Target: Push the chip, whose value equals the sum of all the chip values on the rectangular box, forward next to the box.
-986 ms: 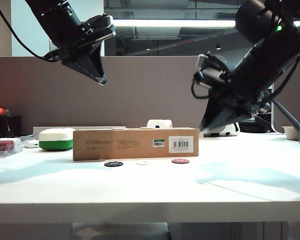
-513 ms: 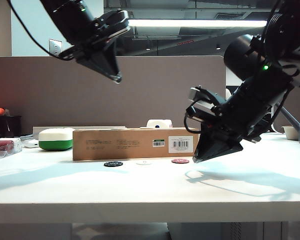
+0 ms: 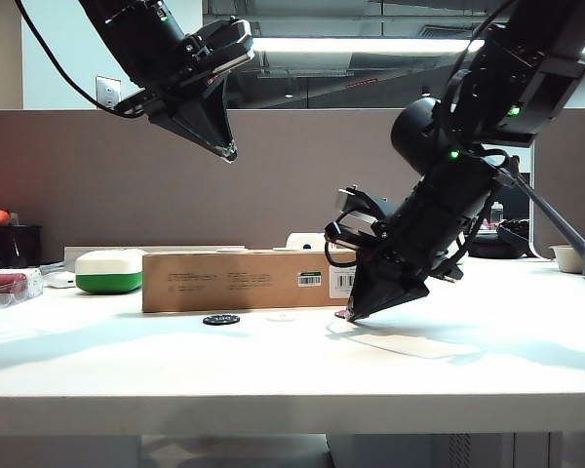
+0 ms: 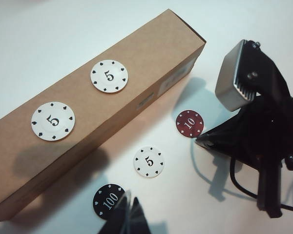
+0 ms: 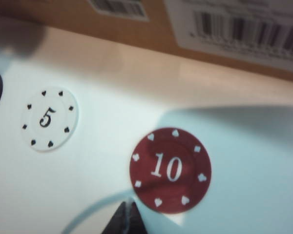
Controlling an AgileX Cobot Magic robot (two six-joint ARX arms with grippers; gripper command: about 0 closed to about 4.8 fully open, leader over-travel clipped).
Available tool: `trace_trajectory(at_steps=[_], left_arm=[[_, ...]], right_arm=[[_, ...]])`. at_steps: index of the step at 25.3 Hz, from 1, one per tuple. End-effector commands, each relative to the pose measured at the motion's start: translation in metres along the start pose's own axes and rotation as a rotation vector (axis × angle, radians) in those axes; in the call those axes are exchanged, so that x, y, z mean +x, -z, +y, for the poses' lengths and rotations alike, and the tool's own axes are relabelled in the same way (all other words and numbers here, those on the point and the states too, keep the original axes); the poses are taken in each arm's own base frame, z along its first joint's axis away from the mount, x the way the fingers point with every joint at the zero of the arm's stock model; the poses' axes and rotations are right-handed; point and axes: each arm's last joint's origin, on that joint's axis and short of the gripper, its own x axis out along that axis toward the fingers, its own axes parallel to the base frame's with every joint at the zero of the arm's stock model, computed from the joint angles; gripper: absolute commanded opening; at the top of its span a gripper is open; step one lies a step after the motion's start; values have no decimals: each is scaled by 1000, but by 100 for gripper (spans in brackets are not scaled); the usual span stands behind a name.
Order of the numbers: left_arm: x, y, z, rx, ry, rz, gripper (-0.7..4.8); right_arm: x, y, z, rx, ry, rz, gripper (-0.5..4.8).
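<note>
Two white 5 chips lie on the rectangular box. The closed right pincer touches the chip, with a white chip beside it. The left pincer, apparently closed, hangs high.

A black chip marked 100 and a white chip marked 5 lie flat on the white table, near each other. Two more white 5 chips sit up on a raised surface, well apart. Further back stand a white and green case, a dark cup at the left edge and a grey partition.
</note>
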Motion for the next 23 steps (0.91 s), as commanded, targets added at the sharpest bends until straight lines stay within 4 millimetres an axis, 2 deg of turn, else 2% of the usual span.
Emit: trace_trajectory(at_steps=[1, 7, 15, 23], left_arm=[[-1, -1, 0, 1, 0, -9, -5], [-1, -1, 0, 1, 0, -10, -5], [-1, -1, 0, 1, 1, -9, -5], [-1, -1, 0, 1, 1, -10, -5]], right_arm=[[0, 0, 0, -6, 40, 3, -5], [2, 0, -3, -6, 100, -1, -5], [17, 8, -8, -2, 114, 17, -5], [18, 2, -9, -19, 134, -49, -5]])
